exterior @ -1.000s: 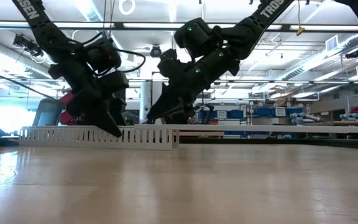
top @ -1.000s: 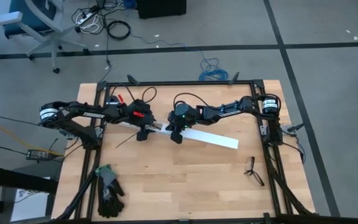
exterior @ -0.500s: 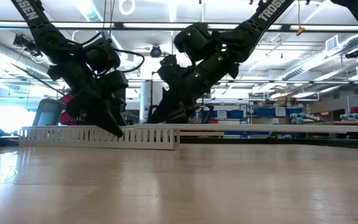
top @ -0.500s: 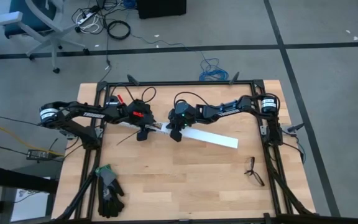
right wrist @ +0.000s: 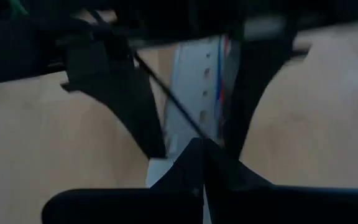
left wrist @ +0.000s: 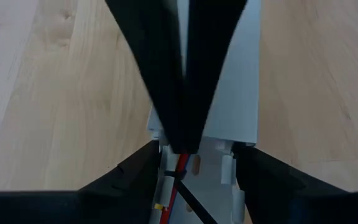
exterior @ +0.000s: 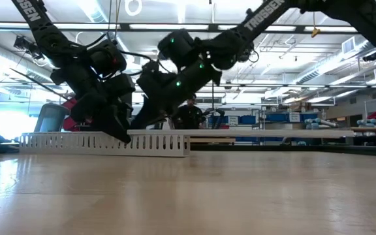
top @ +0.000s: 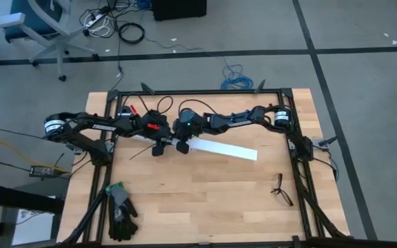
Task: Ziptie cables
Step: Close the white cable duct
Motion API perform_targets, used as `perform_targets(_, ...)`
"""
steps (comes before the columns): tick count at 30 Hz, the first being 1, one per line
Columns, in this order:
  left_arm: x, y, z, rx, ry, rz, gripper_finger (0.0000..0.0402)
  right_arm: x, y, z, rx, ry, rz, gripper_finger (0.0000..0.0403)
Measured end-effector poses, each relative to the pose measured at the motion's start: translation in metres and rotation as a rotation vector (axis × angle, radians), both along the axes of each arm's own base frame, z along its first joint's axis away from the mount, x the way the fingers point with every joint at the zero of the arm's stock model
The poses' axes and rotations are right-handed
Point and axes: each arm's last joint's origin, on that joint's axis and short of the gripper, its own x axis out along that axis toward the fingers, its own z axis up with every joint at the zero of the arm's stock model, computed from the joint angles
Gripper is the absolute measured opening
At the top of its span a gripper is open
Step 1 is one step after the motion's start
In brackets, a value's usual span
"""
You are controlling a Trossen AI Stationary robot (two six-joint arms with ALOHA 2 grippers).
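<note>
A white slotted channel (left wrist: 197,177) lies across the table's far middle, with a flat white strip (top: 226,149) running on from it to the right. The cables (left wrist: 178,186), thin red and yellow wires, lie in the channel. The black ziptie (right wrist: 166,99) crosses them, and its free end (top: 140,153) sticks out toward the near left. My left gripper (top: 158,147) straddles the channel. My right gripper (top: 182,147) is shut, and its tip (left wrist: 182,146) is just in front of the left fingers, above the ziptie. My left gripper has one finger (left wrist: 143,171) on each long side of the slotted channel (left wrist: 229,168), coming slanting down from the table's left, across the channel. The channel rests flat on the table. My right gripper's shut fingers lie on the flat white strip's left end (left wrist: 241,93), slanting down from the right. Their tips reach past its edge into the channel. Whether they touch the ziptie, I cannot tell.
Black and green gloves (top: 119,205) lie at the near left corner. Dark-framed spectacles (top: 280,189) lie at the near right. A black frame rail (top: 205,91) borders the table. Bare wood spreads across the near middle.
My right gripper has gone toward the table's left, up close to my left gripper, staying shut. The flat white strip has slid leftward with it. The ziptie's free end has stayed where it was.
</note>
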Motion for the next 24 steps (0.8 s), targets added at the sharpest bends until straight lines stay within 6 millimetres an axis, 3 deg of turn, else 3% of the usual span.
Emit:
perform_targets(4,0.000,0.000,0.000,-0.010,0.001,0.011,0.0205,-0.007,0.011,0.043,-0.109,-0.074,0.008,0.0000)
perform_targets(6,0.000,0.000,0.000,-0.004,0.003,0.022,0.0205,-0.012,0.016,0.055,-0.124,-0.059,0.009,0.0000)
perform_targets(17,-0.002,0.001,-0.001,0.006,0.038,0.061,0.0277,-0.025,0.029,0.055,-0.140,0.095,-0.021,0.0000)
perform_targets(24,-0.009,-0.003,0.004,-0.015,0.068,0.033,0.0284,-0.025,0.029,0.055,-0.122,0.099,-0.032,0.0000)
